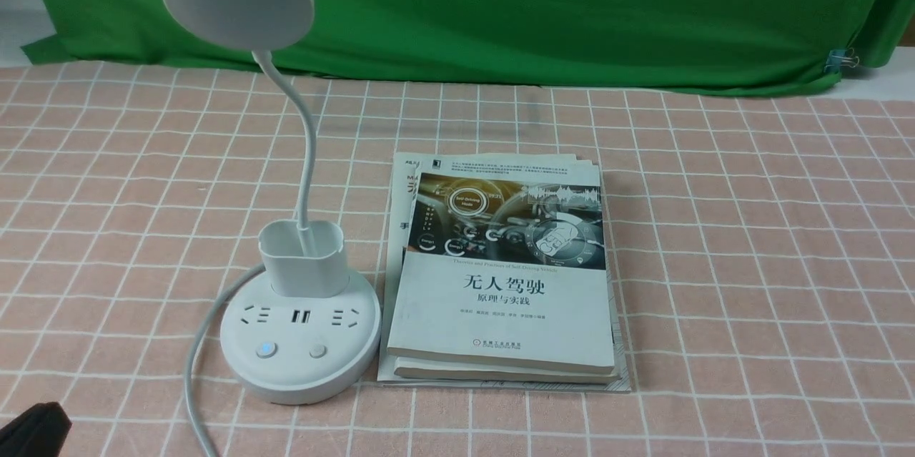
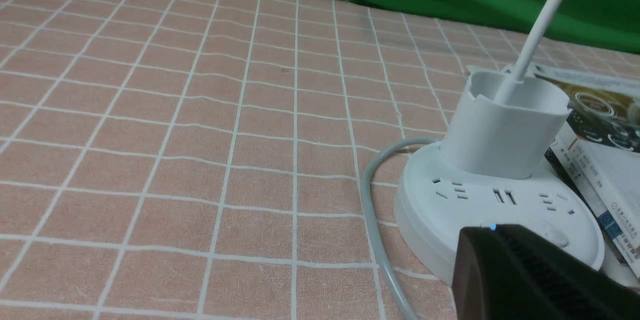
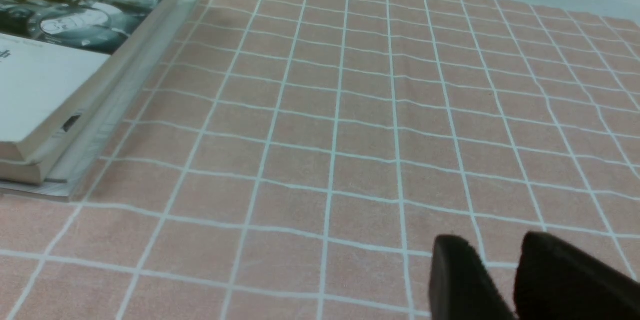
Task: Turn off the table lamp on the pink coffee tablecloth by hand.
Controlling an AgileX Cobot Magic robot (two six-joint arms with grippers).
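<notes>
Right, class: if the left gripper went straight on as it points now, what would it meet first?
Probably the button side of the lamp's round white base, though depth ahead of the left gripper is unclear.

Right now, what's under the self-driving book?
Beneath the self-driving book lie a second book and a wider, paper-like item, which rests on the pink tablecloth. Their covered faces can't be seen.

Colours: we see white lamp [image 1: 304, 342], salmon-pink cloth [image 1: 750, 264]
Pattern: we get thin white grid on cloth; backdrop [image 1: 500, 13] plain green
</notes>
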